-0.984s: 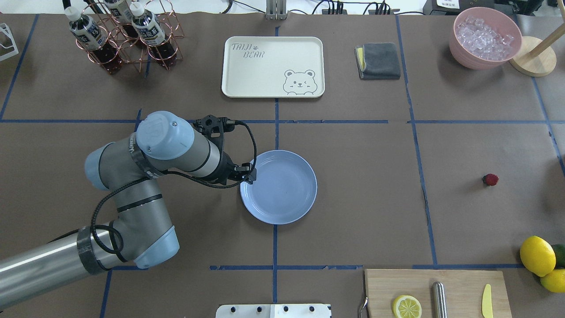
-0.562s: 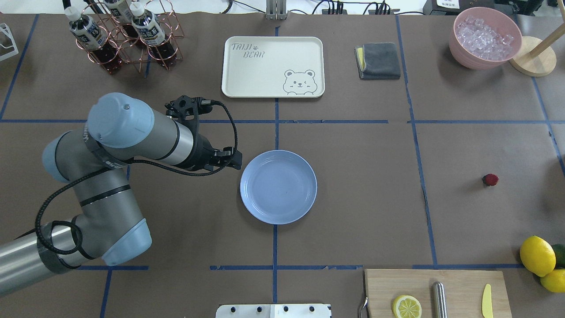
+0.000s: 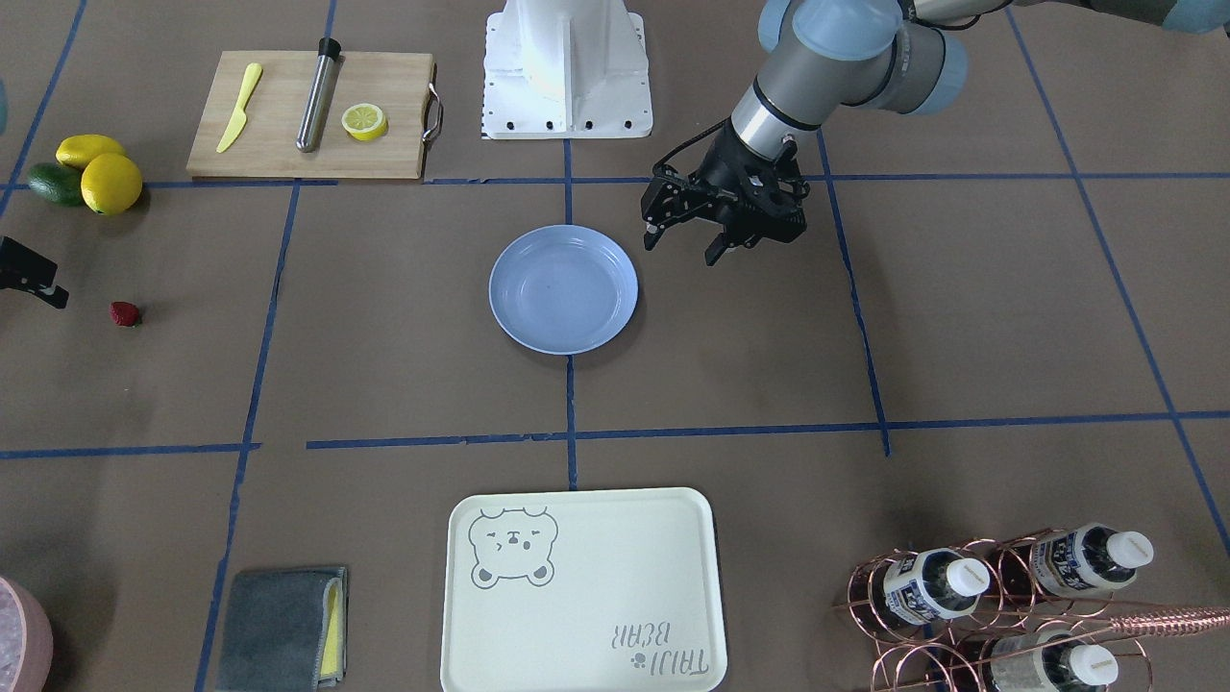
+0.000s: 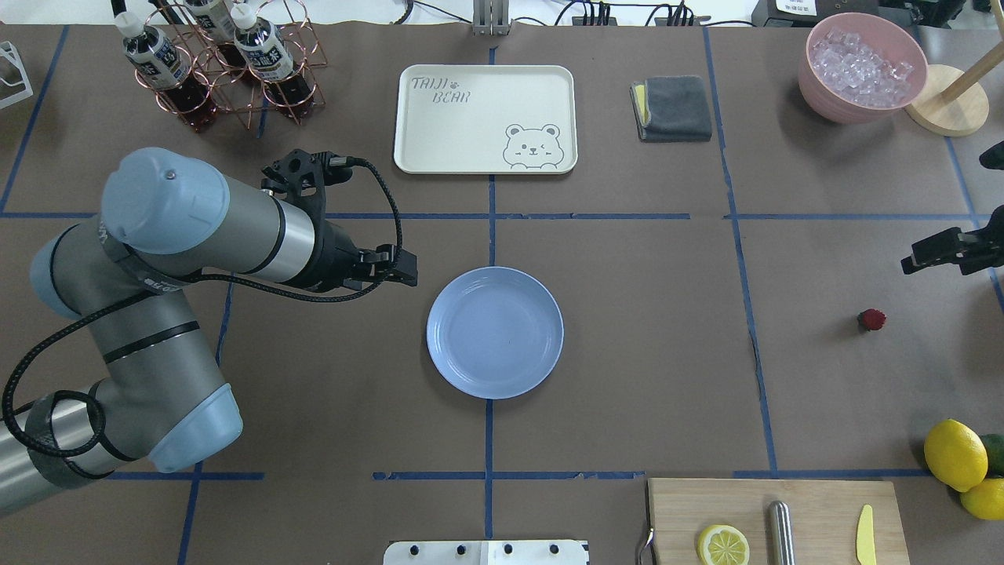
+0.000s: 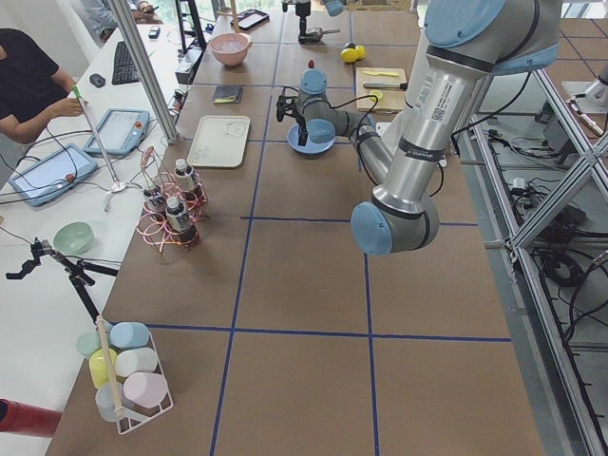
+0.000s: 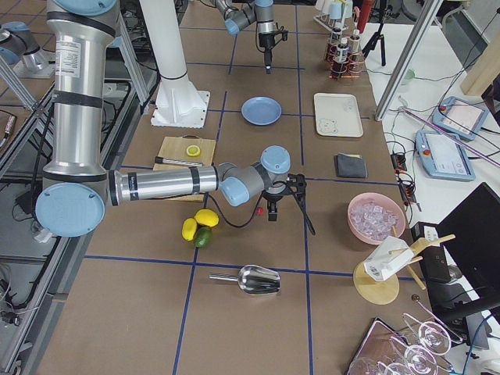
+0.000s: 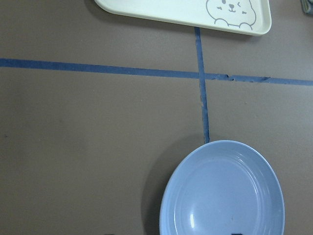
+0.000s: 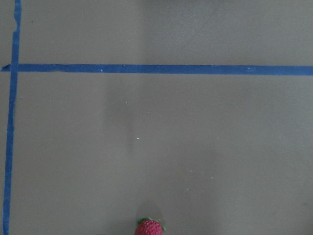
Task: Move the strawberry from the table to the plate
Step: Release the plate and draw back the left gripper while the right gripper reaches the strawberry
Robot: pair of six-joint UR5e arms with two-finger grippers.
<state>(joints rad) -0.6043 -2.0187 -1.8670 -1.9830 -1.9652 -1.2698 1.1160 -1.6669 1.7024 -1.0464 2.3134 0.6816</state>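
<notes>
The strawberry (image 4: pixel 871 319), small and dark red, lies on the brown table (image 4: pixel 627 369) far to the right. The empty light-blue plate (image 4: pixel 494 332) sits at the centre. My left gripper (image 4: pixel 404 275) hangs open and empty just left of the plate, its fingers (image 3: pixel 713 256) clearly apart. My right gripper (image 4: pixel 914 261) reaches in from the right edge, a little beyond the strawberry and to its right; it is open. The right wrist view has the strawberry (image 8: pixel 149 228) at its bottom edge. The left wrist view looks down on the plate (image 7: pixel 222 191).
A cream bear tray (image 4: pixel 485 118), a grey cloth (image 4: pixel 673 107), a bottle rack (image 4: pixel 227 63) and a pink bowl of ice (image 4: pixel 861 67) line the far side. Lemons (image 4: pixel 955 453) and a cutting board (image 4: pixel 773 522) sit near right.
My left arm has drawn back to the left, its gripper moving off the plate's rim. The right gripper has come into view at the right edge near the strawberry.
</notes>
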